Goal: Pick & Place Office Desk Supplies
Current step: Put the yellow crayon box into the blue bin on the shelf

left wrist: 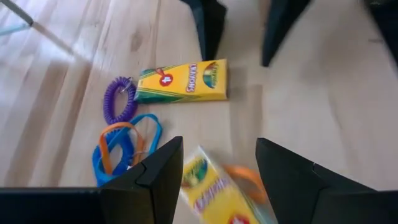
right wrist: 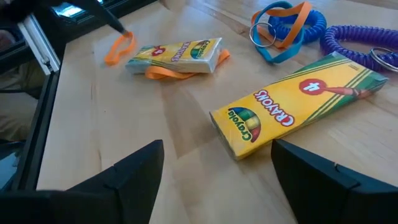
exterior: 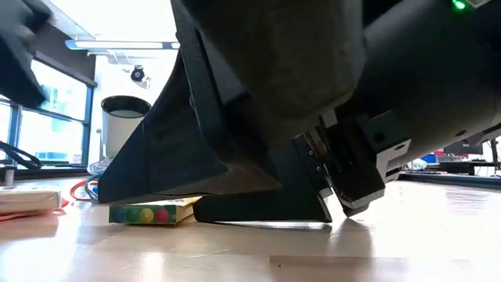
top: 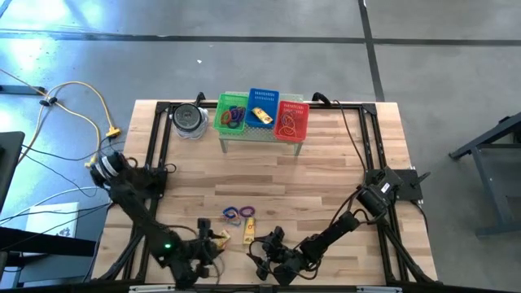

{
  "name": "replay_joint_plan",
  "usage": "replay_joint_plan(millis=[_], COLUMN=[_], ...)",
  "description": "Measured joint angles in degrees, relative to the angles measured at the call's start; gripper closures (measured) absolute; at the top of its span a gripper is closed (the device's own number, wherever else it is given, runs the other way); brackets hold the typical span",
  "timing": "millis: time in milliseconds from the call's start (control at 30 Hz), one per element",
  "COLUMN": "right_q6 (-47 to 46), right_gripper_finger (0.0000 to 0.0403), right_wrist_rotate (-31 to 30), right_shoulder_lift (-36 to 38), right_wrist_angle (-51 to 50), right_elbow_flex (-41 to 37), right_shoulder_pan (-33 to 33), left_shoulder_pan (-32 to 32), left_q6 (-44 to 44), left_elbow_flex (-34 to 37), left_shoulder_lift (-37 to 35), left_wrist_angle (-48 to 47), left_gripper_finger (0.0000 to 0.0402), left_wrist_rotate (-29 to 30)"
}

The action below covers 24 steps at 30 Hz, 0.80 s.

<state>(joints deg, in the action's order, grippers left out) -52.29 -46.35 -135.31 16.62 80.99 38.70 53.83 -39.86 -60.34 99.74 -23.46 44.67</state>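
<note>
Both my grippers are low at the near edge of the wooden table (top: pixel 326 155). My left gripper (left wrist: pixel 219 165) has its fingers part open with nothing held, right above a yellow crayon box (left wrist: pixel 214 190) lying on an orange band (right wrist: pixel 166 73). My right gripper (right wrist: pixel 214 165) is part open too, empty, pointed at a second crayon box (right wrist: pixel 295 102). Beside that sit a purple coil loop (left wrist: pixel 118 99) and a blue loop (left wrist: pixel 115 149). At the far edge stand green (top: pixel 232 114), blue (top: pixel 262 107) and red baskets (top: pixel 293 120) near a grey tin (top: pixel 189 119). Grey floor around, windows behind.
</note>
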Motion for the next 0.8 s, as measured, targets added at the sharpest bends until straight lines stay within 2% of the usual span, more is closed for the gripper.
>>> replay_joint_plan(millis=[300,800], right_q6=[-1.49,-1.81], right_gripper_finger=[0.0116,0.0116], right_wrist_rotate=[-0.25,-3.03], right_shoulder_lift=[0.04,0.01], right_wrist_angle=[-0.2,-0.23], right_elbow_flex=[-0.02,-0.07], right_shoulder_pan=[0.72,0.83], left_shoulder_pan=[-8.08,-10.65], left_q6=[2.76,3.81], left_elbow_flex=[0.04,0.04], left_shoulder_lift=[8.11,9.21], left_wrist_angle=[7.14,18.13], left_gripper_finger=[0.0208,0.0208], left_wrist_rotate=[-7.32,-11.36])
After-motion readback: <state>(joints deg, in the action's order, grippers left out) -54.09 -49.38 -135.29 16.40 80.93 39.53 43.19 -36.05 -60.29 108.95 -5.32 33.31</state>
